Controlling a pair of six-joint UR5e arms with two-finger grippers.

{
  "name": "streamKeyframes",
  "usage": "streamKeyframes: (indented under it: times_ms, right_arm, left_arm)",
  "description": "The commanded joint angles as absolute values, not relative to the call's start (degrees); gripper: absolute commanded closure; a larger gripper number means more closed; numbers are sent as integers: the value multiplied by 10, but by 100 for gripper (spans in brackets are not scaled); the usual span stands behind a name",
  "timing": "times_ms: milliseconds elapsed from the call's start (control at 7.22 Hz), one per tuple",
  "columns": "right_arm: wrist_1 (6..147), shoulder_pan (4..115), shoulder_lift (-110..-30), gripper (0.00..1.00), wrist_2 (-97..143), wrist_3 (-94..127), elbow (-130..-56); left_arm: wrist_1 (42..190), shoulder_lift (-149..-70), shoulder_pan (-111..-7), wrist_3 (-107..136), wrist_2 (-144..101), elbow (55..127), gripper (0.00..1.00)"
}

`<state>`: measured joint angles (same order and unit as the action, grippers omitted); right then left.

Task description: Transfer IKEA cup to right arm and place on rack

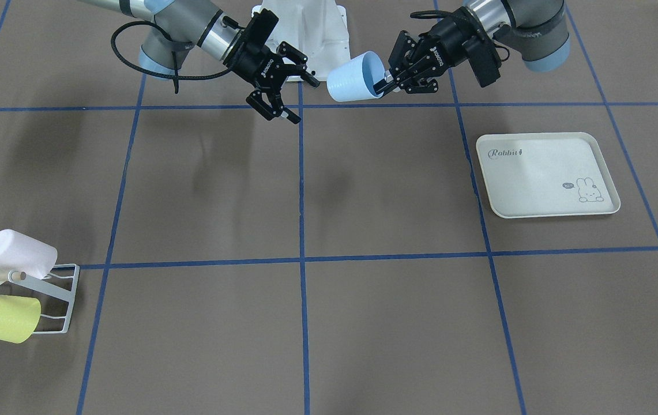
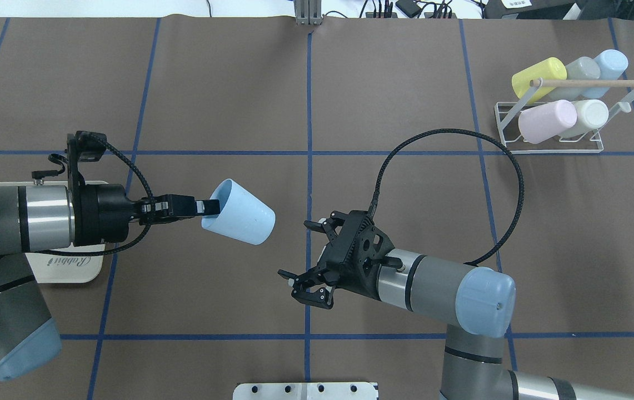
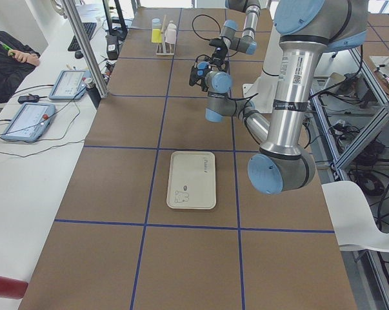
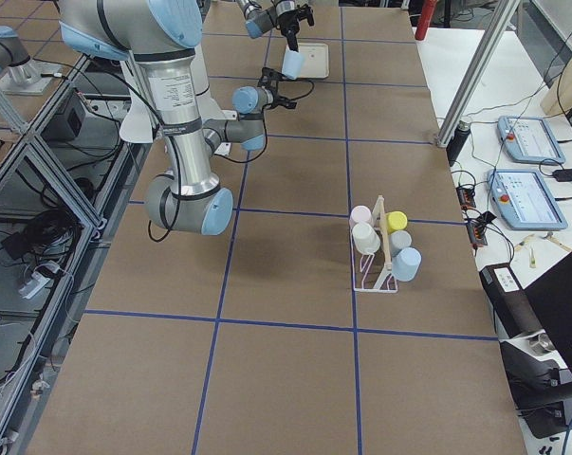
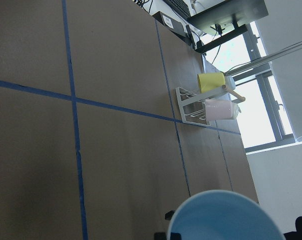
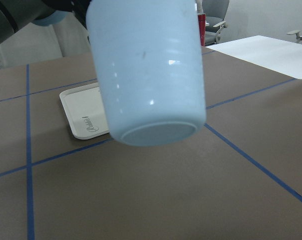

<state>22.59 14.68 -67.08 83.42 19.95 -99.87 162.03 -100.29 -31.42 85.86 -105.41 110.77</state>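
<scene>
**While the left gripper pinches the cup's rim, the right one stands open beside it**

Seen from overhead, with 12 o'clock at the table's far edge, the left gripper (image 2: pixel 209 207) is clamped on the rim of the pale blue cup (image 2: pixel 243 214). One finger is inside the mouth and one outside. The cup hangs in the air just toward 9 o'clock from the table's (image 2: pixel 394 72) middle. It is tilted, mouth toward 9 o'clock and base toward 4 o'clock.

At about 4 o'clock from the cup, near it but apart, the right gripper (image 2: pixel 300 253) has its jaws spread wide with nothing between them. In the right wrist view the cup's side and base fill the upper middle of the picture. Behind that gripper, the right arm (image 2: pixel 450 289) runs off toward 5 o'clock, its black cable (image 2: pixel 518 183) looping up toward 1 o'clock.

The rack (image 2: pixel 550 149) stands at 2 o'clock, well apart from both grippers, a wooden dowel (image 2: pixel 594 83) across its top. It carries a yellow cup (image 2: pixel 539 75), a grey cup (image 2: pixel 582 69), a blue cup (image 2: pixel 610 61), a pink cup (image 2: pixel 547 119) and a white cup (image 2: pixel 592 114). A cream tray (image 2: pixel 66 270) lies at 8 o'clock, partly hidden under the left arm.
</scene>
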Motion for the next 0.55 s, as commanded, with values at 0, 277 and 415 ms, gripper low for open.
streamKeyframes:
  times_ms: [0,277,415]
  right_arm:
    - [226,147,-670,2,834,200,-999]
    - [226,146,-669,2,834,200,-999]
    - [226,147,-669,2,834,200,-1000]
  left_arm:
    - [1620,-1012,-306,860,-1054,1100,100]
    - [1620,-1027,-287,859,-1023,1088,100]
    - [1619,-1036,-280,859,-1020,1081,100]
